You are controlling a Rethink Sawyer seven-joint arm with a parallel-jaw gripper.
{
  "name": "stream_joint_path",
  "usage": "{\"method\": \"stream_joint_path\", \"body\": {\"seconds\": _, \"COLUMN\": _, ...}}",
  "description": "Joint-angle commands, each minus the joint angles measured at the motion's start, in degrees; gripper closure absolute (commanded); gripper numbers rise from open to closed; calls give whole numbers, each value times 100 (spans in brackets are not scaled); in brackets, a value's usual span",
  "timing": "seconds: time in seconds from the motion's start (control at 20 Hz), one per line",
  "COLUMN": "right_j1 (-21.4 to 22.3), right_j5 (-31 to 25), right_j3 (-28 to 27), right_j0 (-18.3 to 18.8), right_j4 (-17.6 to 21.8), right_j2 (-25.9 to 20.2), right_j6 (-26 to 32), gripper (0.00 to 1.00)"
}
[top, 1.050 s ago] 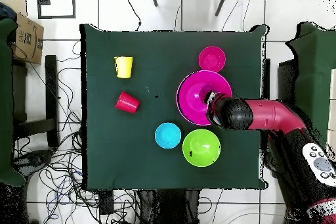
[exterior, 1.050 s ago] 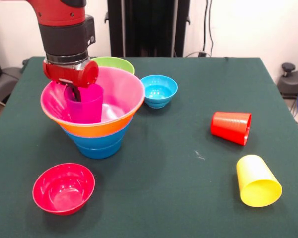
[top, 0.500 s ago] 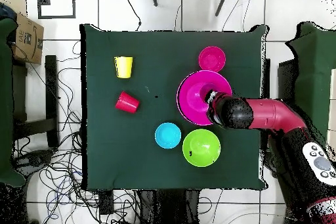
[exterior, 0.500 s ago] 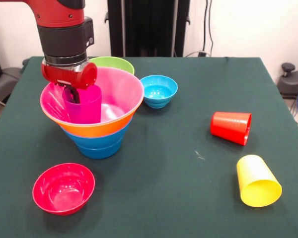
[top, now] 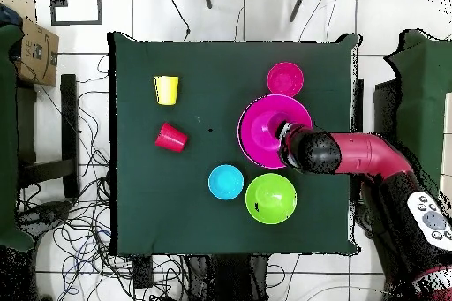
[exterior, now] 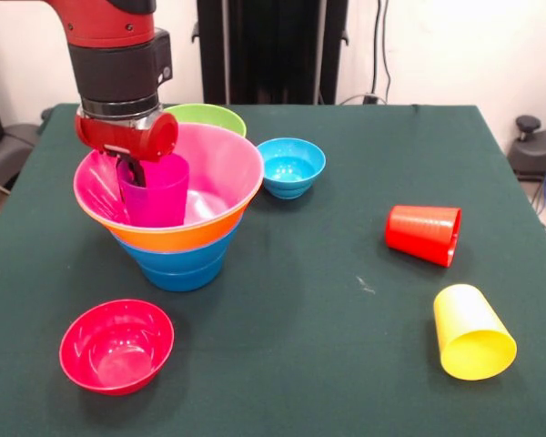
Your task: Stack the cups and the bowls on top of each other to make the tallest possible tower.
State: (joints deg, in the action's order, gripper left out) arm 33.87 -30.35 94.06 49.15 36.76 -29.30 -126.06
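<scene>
Front view gripper [exterior: 133, 171]: down inside purple cup [exterior: 155, 193]; whether it grips or has let go, cannot tell
Purple cup: upright in pink bowl [exterior: 220, 164], atop tower [exterior: 177, 246]; adds height
Tower: pink over orange bowl [exterior: 177, 238] over blue bowls [exterior: 177, 267]
Loose: green bowl [exterior: 209, 116], light-blue bowl [exterior: 291, 166], red bowl [exterior: 116, 345]; red cup [exterior: 424, 234], yellow cup [exterior: 471, 332] on sides, well apart

You're looking at a green table [exterior: 346, 228] sitting on white tile floor [top: 247, 11], cables [top: 79, 236] sprawling, cardboard box [top: 33, 48] nearby.
</scene>
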Motion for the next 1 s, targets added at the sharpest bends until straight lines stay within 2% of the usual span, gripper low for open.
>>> {"method": "stream_joint_path", "body": {"seconds": 0.05, "right_j1": 377, "right_j5": -354, "right_j3": 564, "right_j0": -195, "right_j4": 111, "right_j2": -43, "right_j6": 710, "gripper": 100}}
{"method": "stream_joint_path", "body": {"seconds": 0.4, "right_j1": 379, "right_j5": -226, "right_j3": 594, "right_j0": -284, "right_j4": 250, "right_j2": 43, "right_j6": 609, "gripper": 100}}
{"method": "stream_joint_path", "body": {"seconds": 0.5, "right_j1": 431, "right_j5": 131, "right_j3": 622, "right_j0": -329, "right_j4": 326, "right_j2": 94, "right_j6": 358, "gripper": 100}}
{"method": "stream_joint_path", "body": {"seconds": 0.6, "right_j1": 416, "right_j5": -81, "right_j3": 659, "right_j0": -299, "right_j4": 210, "right_j2": 58, "right_j6": 427, "gripper": 100}}
{"method": "stream_joint_path", "body": {"seconds": 1.0, "right_j1": 322, "right_j5": -59, "right_j3": 712, "right_j0": -215, "right_j4": 170, "right_j2": -33, "right_j6": 510, "gripper": 100}}
